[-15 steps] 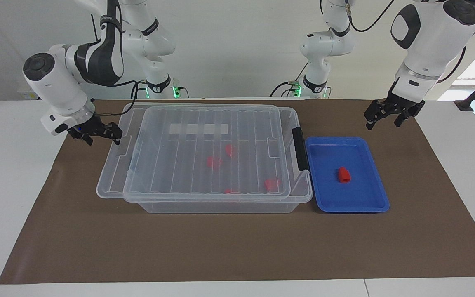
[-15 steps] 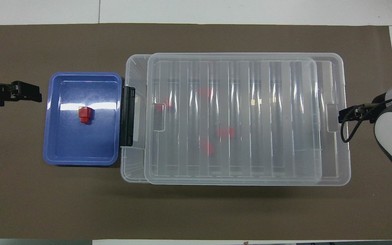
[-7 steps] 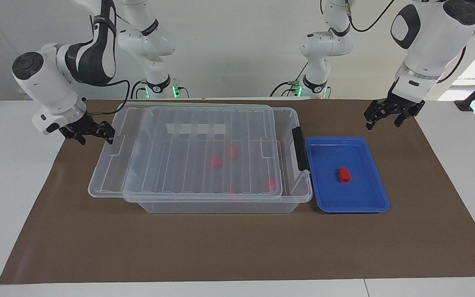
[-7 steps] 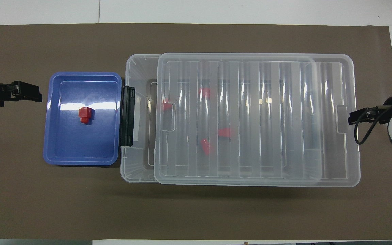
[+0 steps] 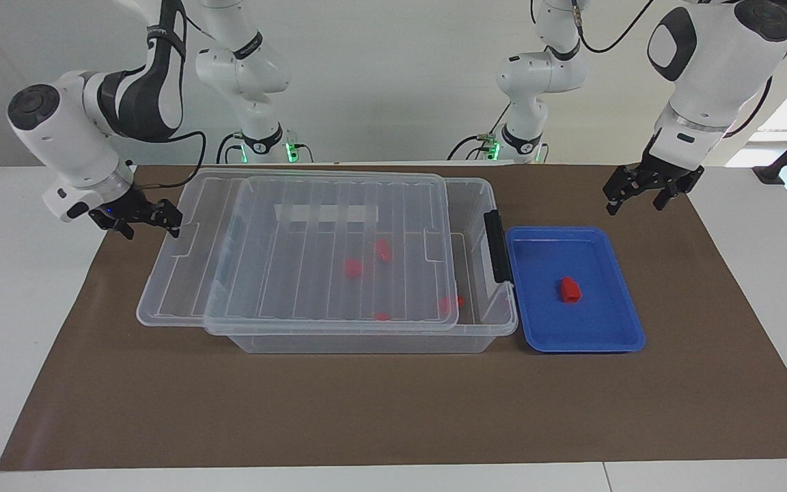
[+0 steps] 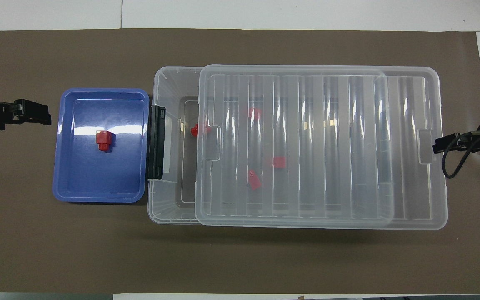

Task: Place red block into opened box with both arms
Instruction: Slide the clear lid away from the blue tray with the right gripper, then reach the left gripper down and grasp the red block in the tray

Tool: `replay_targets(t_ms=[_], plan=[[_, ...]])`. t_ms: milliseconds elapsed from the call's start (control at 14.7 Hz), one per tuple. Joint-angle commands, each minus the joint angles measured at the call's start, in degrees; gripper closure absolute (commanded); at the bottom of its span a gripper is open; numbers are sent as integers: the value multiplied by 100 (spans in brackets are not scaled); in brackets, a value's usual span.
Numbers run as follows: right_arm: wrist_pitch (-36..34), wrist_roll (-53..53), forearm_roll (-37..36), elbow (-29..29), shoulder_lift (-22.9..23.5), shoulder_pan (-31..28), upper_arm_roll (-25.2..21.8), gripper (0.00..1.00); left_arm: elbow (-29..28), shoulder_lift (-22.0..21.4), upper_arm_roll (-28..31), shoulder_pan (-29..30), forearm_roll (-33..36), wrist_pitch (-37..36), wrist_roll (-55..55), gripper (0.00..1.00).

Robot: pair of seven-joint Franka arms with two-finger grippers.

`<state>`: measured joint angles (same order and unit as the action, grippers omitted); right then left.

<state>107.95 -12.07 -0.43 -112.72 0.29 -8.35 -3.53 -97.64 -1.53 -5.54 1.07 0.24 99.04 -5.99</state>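
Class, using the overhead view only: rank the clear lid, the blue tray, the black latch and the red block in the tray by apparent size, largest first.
1. Clear lid
2. Blue tray
3. Black latch
4. Red block

Both pincers, left (image 5: pixel 646 193) and right (image 5: pixel 141 220), gape.

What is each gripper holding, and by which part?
Nothing gripped: the right gripper, open, sits at the end tab of the lid; the left gripper hangs open.
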Motion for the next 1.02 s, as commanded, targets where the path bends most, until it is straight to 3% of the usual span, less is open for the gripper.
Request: replay_targets(t_ms=[0,341,956], plan=[[104,-208,-45,-119,-117,-140,37,0,-27,-57,-18,51,82,-209,11,0],[104,-384,-133,-92,-108,-255,37,0,-149,-75,-26,16,73,-79,72,0],[113,-577,-238,-92,-99,-413,28,0,-1757,-76,-44,-177,64,1942,20,0]])
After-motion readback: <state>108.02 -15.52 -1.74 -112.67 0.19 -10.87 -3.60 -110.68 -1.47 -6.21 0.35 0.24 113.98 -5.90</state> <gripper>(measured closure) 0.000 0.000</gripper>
